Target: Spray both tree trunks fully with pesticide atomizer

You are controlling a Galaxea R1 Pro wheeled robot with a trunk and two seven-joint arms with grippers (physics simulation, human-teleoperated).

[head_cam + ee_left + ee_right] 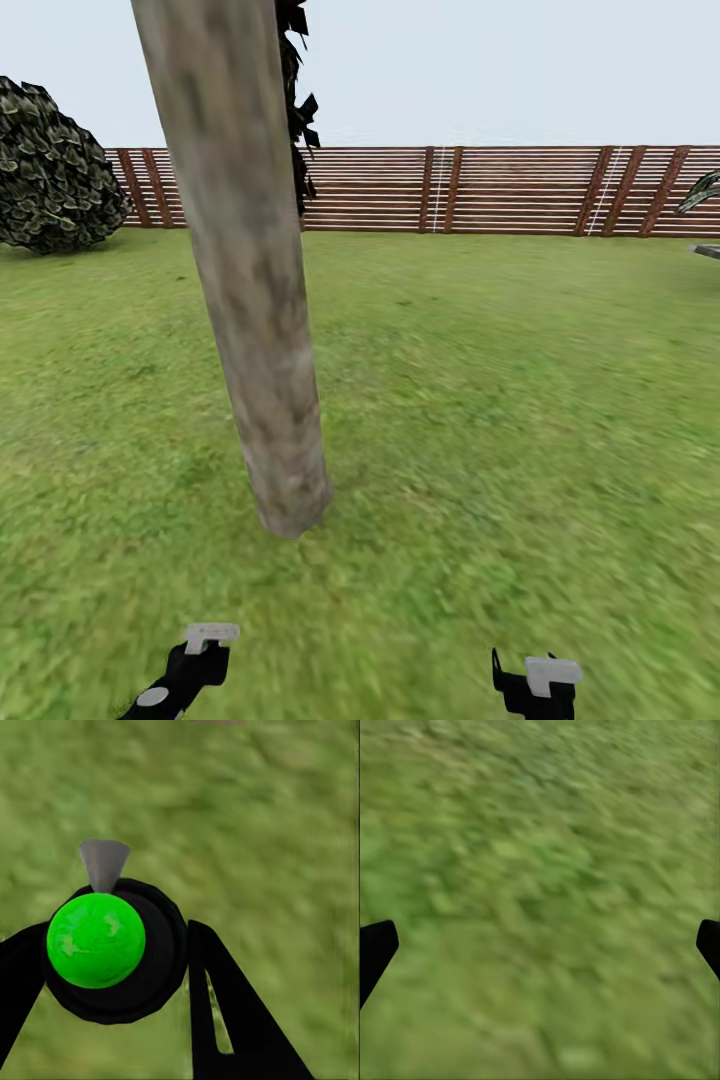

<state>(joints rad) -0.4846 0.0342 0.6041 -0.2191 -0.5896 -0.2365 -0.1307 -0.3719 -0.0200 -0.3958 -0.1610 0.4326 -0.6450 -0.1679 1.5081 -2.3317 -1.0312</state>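
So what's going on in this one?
The robot stands on the lawn facing a tree trunk. Its left tool is closed around the pesticide atomizer, a black sprayer with a green top and grey nozzle. The right tool is open and holds nothing, above grass. No spray is visible.

We see flat, even daylight under a pale overcast sky, w/ no hard shadows or glare. Grass (pixel 520 420) smears soft toward the head view's lower edge; both wrist views render it blurred, low-res.
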